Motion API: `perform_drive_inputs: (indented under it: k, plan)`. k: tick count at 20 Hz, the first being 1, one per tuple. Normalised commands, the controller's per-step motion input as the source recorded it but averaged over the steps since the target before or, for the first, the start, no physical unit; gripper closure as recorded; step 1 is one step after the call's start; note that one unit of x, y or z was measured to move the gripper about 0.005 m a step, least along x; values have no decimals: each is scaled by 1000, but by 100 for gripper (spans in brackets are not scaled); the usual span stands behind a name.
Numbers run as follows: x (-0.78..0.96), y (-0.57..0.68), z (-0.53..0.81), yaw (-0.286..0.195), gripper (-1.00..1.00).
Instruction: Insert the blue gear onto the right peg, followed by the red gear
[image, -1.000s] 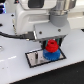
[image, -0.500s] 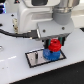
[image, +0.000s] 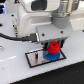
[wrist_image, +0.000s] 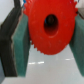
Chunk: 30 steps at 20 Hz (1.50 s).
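Exterior view. The arm stands low over a grey base plate with a black rim, which lies on a white table. The gripper points straight down at the plate's end toward the exterior view's right. The red gear sits between the fingers, clasped at its sides. Directly beneath it lies the blue gear, flat on the plate; its toothed rim shows all around below the red gear, which is the narrower of the two. The red gear is just above the blue gear; whether the two touch cannot be told at this resolution. The right peg is hidden under the gears and the gripper. A black cable runs from the arm toward the exterior view's left. The part of the plate toward the exterior view's left is grey, with a dark peg standing upright on it.

Wrist view. The red gear fills most of the picture, seen face-on, with a dark round bore at its centre and teeth along its edge. Two green finger pads press against opposite sides of the gear's rim. The gripper is closed around the red gear. Behind the gear the pale table surface is blurred. Only slivers of the blue gear are visible in this view.
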Motion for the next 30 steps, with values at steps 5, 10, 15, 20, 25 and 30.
perform_drive_inputs:
  k: [5,10,15,20,25,30]
  plan:
    - [1,-120,367,0,100]
    - [53,-166,2,0,100]
    - [73,-73,-287,0,100]
    - [101,-23,-175,0,100]
    - [23,56,53,0,100]
    - [72,122,374,0,100]
